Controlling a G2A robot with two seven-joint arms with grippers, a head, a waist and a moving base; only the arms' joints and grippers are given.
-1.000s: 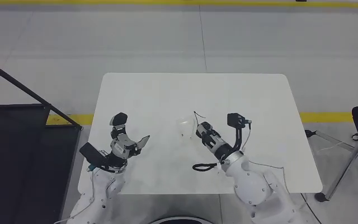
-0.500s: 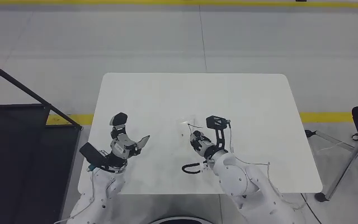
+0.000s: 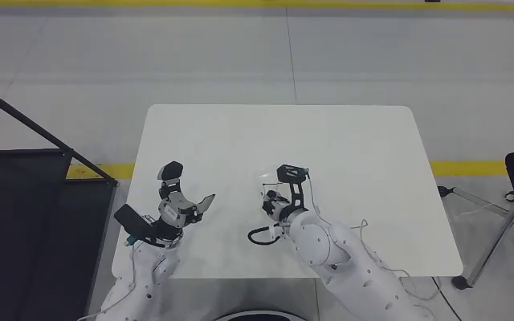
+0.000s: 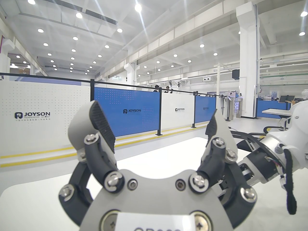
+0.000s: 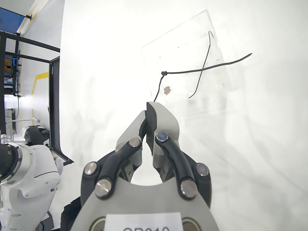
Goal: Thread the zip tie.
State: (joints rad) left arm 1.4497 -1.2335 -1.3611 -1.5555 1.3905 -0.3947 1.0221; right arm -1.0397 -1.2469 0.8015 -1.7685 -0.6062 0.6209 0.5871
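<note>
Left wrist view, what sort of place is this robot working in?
Likely a big indoor robot test hall: high ceiling with rows of lights, blue and white partition panels, yellow floor lines.

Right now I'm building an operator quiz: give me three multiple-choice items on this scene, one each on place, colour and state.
1. What does the zip tie cross? A a clear sheet B a cardboard box C a cloth
2. What colour is the zip tie? A red B black C yellow
3. How do the jaws of the left gripper stand? A shut on the tie B shut, empty C open, empty
Answers: 1 A, the zip tie runs over it; 2 B, black against the white table; 3 C, a wide gap shows between them.
</note>
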